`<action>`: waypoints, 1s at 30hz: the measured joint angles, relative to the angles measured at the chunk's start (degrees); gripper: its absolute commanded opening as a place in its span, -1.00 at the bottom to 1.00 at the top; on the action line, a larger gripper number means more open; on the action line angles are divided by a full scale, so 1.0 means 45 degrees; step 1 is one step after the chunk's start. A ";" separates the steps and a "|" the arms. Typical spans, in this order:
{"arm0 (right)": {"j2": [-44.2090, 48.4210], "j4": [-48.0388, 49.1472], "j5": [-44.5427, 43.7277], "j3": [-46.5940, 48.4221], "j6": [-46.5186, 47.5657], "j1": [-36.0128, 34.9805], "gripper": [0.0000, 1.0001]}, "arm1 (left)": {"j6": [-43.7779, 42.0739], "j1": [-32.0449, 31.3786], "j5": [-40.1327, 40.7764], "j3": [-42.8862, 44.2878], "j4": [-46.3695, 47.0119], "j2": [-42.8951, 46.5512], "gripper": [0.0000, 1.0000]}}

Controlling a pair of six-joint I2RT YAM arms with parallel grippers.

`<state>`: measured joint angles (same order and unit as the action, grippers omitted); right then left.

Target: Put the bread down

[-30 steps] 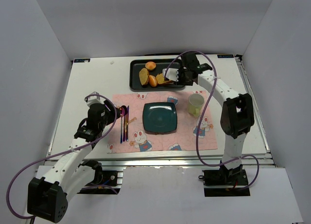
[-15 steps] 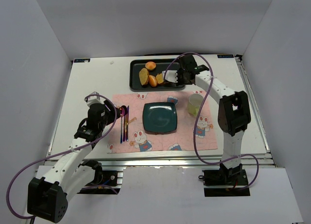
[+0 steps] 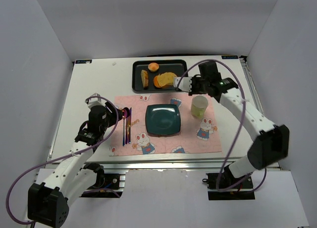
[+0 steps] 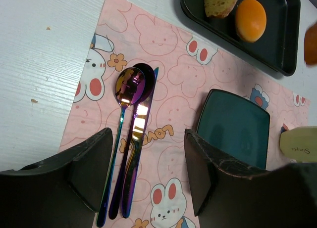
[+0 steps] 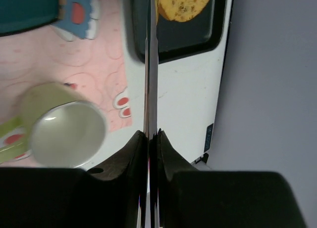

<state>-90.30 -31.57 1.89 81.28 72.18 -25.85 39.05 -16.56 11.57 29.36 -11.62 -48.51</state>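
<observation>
The black tray [image 3: 178,65] at the back holds a toasted slice [image 3: 144,78] and a small glossy roll [image 3: 154,67]. My right gripper [image 3: 192,82] is shut on a thin flat utensil [image 5: 149,65], seen edge-on in the right wrist view. Its far end carries another toasted slice [image 3: 168,78] over the tray, where an orange-brown piece [image 3: 158,82] lies. That slice also shows in the right wrist view [image 5: 184,3]. My left gripper [image 4: 148,163] is open and empty, above the cutlery [image 4: 130,139] on the pink placemat [image 3: 148,146].
A teal square plate [image 3: 163,119] lies in the middle of the placemat. A pale green cup [image 3: 199,107] stands to its right, just below my right gripper. A spoon and knife [image 3: 127,125] lie left of the plate. White walls enclose the table.
My right arm has swung out to the right and the gripper has risen. The toasted slice has risen with the utensil. The left arm has barely moved.
</observation>
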 measured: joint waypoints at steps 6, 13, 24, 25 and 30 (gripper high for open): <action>0.2492 -0.0777 0.0767 -0.2448 -0.0092 -0.0583 -0.70 | 0.0000 0.0000 -0.0010 0.0000 0.0019 -0.0087 0.38; 0.2560 -0.1880 0.1127 -0.3881 -0.0321 -0.1030 -0.41 | 0.0000 0.0000 -0.0015 0.0000 0.0015 -0.0160 0.38; 0.2613 -0.2273 0.1836 -0.3721 -0.0447 -0.1190 -0.06 | 0.0053 0.0000 -0.0005 0.0000 -0.0005 0.0165 0.38; 0.2676 -0.2380 0.1957 -0.3628 -0.0476 -0.1190 -0.06 | 0.0053 0.0000 0.0000 0.0000 -0.0005 0.0165 0.38; 0.3016 -0.2565 0.2424 -0.2788 -0.1112 -0.1190 -0.14 | 0.0092 0.0000 -0.0005 0.0000 0.0000 0.0165 0.38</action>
<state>-76.73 -43.11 12.80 68.73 67.18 -31.20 39.46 -16.56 11.55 29.36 -11.62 -47.77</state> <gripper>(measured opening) 0.458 0.691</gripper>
